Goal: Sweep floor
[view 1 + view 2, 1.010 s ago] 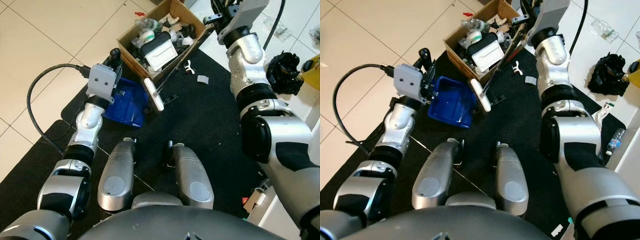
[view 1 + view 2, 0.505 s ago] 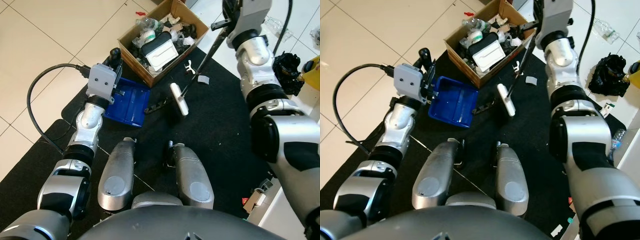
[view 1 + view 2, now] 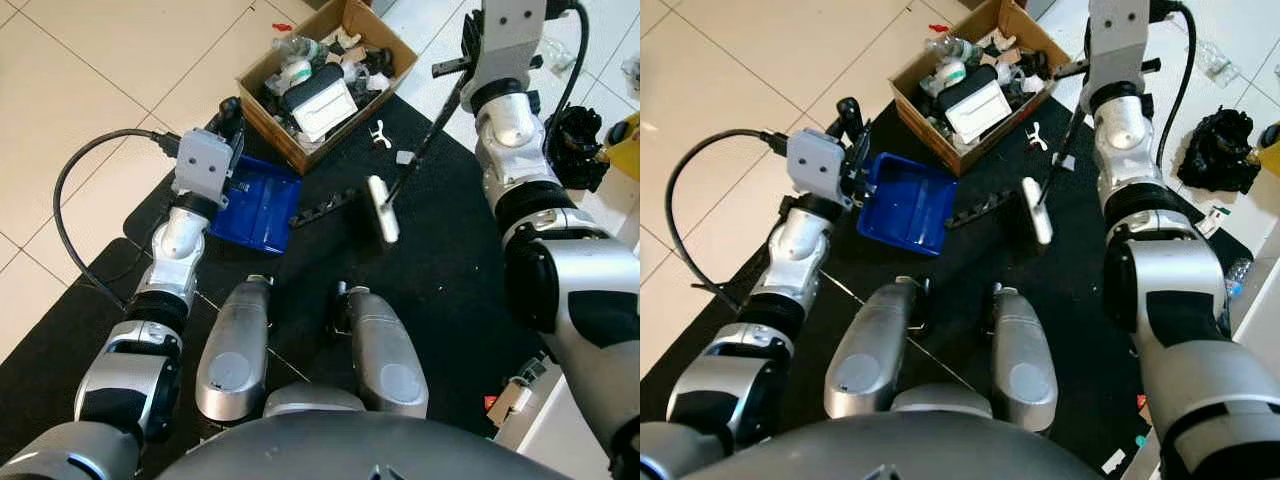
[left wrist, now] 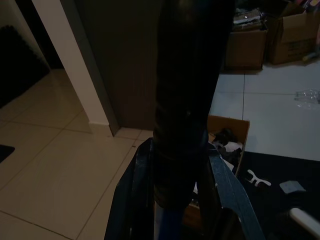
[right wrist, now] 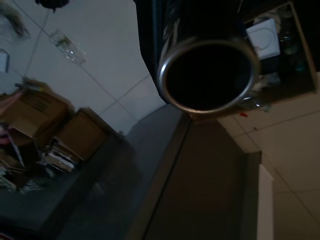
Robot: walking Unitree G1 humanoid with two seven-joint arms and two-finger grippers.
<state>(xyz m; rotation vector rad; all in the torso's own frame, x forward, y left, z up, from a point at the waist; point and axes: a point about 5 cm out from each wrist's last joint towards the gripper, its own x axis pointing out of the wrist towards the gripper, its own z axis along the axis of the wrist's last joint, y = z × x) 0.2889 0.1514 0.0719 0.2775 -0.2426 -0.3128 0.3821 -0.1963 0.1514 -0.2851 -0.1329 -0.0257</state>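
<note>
- The broom [image 3: 383, 208] has swung: a second ago its white head lay against the near wall of the cardboard box [image 3: 270, 125], beside the dustpan's edge; now the head sits well off the box, out on the black mat [image 3: 440, 270] on the robot's side of it
- The right gripper [image 3: 458, 68] has moved with it, from just beside the box's far corner to a spot clear of the box on the robot's right; its fingers are clamped round the top of the broom's thin black handle, whose open metal end shows large in the right wrist view
- The left gripper [image 3: 228, 125] has not shifted: it is closed on the handle of the blue dustpan [image 3: 255, 205], which rests on the mat below the box's near-left wall, mouth toward the broom
- A long black strip [image 3: 325, 207] lies below the box's near wall, between the dustpan and the broom head; it seems uncovered by the swing
- A white clip [image 3: 380, 133] and a small grey piece [image 3: 404, 157] sit just off the box's near-right wall, unswept
- Judgement: this reads as a back-swing, not a sweep; the head is now set behind the strip, so a stroke back toward the box could drive it into the pan, while the clip and grey piece would need another pass
</note>
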